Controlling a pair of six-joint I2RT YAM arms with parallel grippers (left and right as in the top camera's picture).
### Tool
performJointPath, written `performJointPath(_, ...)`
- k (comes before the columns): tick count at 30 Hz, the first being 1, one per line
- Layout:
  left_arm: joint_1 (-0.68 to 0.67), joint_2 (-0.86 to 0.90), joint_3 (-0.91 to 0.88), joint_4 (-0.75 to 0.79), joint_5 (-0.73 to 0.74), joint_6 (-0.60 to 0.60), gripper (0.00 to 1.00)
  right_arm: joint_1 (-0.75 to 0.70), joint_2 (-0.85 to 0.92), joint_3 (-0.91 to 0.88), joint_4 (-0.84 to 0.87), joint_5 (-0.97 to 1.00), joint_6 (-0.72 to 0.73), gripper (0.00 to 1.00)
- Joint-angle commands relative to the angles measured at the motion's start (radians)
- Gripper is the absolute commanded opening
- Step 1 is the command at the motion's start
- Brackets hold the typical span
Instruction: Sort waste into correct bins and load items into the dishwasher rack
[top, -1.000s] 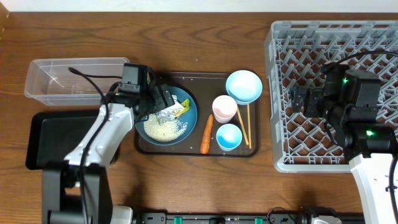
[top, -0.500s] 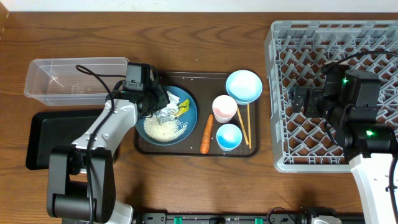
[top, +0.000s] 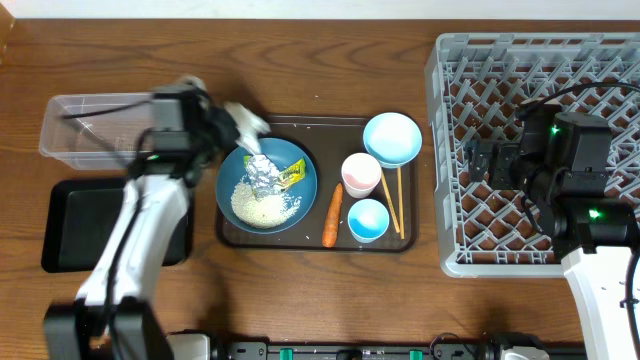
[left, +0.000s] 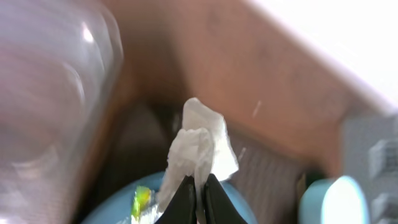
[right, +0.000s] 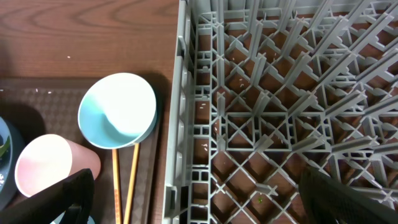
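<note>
One wad of white paper (left: 200, 146), crumpled into a ragged, creased peak, sits clamped tight in my left claw (left: 198, 186) near the blue bowl (top: 308, 195).

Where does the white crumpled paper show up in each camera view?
Overhead: white crumpled paper over the brown tray's upper-left corner.
Left wrist: centre frame, pinched in the left gripper.
Right wrist: not in it.
Shared landmark: the large light-blue bowl, in all three.
</note>
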Motion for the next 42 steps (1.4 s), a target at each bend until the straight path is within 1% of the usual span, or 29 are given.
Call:
performJointPath(1, 0.062, -0.054, 0.029, 0.037, -0.051, 0.006, 0.07, 0.013, 0.000, 0.014, 0.000, -0.008, -0.005, 0.99)
performJointPath(4, 0.109, -0.050, 0.029, 0.039, -0.175, 0.006, 0.07, 0.013, 0.000, 0.014, 0.001, -0.008, -0.005, 0.99)
performJointPath(6, 0.130, -0.029, 0.029, 0.033, -0.222, 0.006, 0.07, 0.013, 0.000, 0.014, 0.003, -0.008, -0.005, 0.99)
performJointPath(7, 0.141, -0.012, 0.029, 0.034, -0.233, 0.006, 0.10, 0.013, 0.000, 0.014, 0.005, -0.008, -0.005, 0.99)
performJointPath(8, 0.147, -0.001, 0.029, 0.034, -0.235, 0.006, 0.15, 0.013, 0.000, 0.014, 0.007, -0.008, -0.005, 0.99)
performJointPath(9, 0.154, 0.012, 0.029, 0.034, -0.235, 0.006, 0.29, 0.013, 0.000, 0.014, 0.008, -0.008, -0.005, 0.99)
performJointPath(10, 0.160, 0.023, 0.029, 0.034, -0.235, 0.006, 0.39, 0.013, 0.000, 0.014, 0.008, -0.008, -0.005, 0.99)
performJointPath(11, 0.162, 0.029, 0.029, 0.033, -0.233, 0.006, 0.45, 0.013, 0.000, 0.014, 0.010, -0.008, -0.005, 0.99)
performJointPath(14, 0.160, 0.016, 0.029, 0.036, -0.134, 0.006, 0.56, 0.013, 0.000, 0.014, 0.010, -0.008, -0.005, 0.99)
performJointPath(17, 0.136, -0.027, 0.029, 0.026, 0.021, 0.005, 0.57, 0.013, 0.000, 0.014, 0.011, -0.008, -0.005, 0.99)
performJointPath(19, 0.101, -0.050, 0.029, -0.010, 0.078, 0.006, 0.57, 0.013, 0.000, 0.014, 0.011, -0.008, -0.005, 0.99)
performJointPath(22, 0.021, -0.061, 0.029, -0.143, 0.076, 0.006, 0.60, 0.013, 0.000, 0.014, 0.011, -0.008, -0.005, 0.99)
performJointPath(25, -0.053, -0.030, 0.026, -0.272, 0.067, 0.006, 0.61, 0.013, 0.000, 0.014, 0.011, -0.008, -0.005, 0.99)
performJointPath(27, -0.092, 0.001, 0.024, -0.340, 0.024, 0.006, 0.61, 0.013, 0.000, 0.014, 0.011, -0.008, -0.005, 0.99)
performJointPath(29, -0.127, 0.043, 0.024, -0.385, -0.061, 0.006, 0.61, 0.013, 0.000, 0.014, 0.011, -0.008, -0.005, 0.99)
performJointPath(31, -0.144, 0.079, 0.024, -0.382, -0.118, 0.006, 0.62, 0.013, 0.000, 0.014, 0.011, -0.008, -0.005, 0.99)
performJointPath(35, -0.149, 0.151, 0.024, -0.314, -0.195, 0.006, 0.62, 0.013, 0.000, 0.014, 0.009, -0.009, -0.005, 0.99)
performJointPath(37, -0.149, 0.189, 0.024, -0.268, -0.197, 0.006, 0.63, 0.013, 0.000, 0.014, 0.005, -0.008, -0.005, 0.99)
performJointPath(42, -0.149, 0.275, 0.024, -0.208, -0.187, 0.005, 0.63, 0.013, 0.000, 0.014, -0.004, -0.008, -0.005, 0.99)
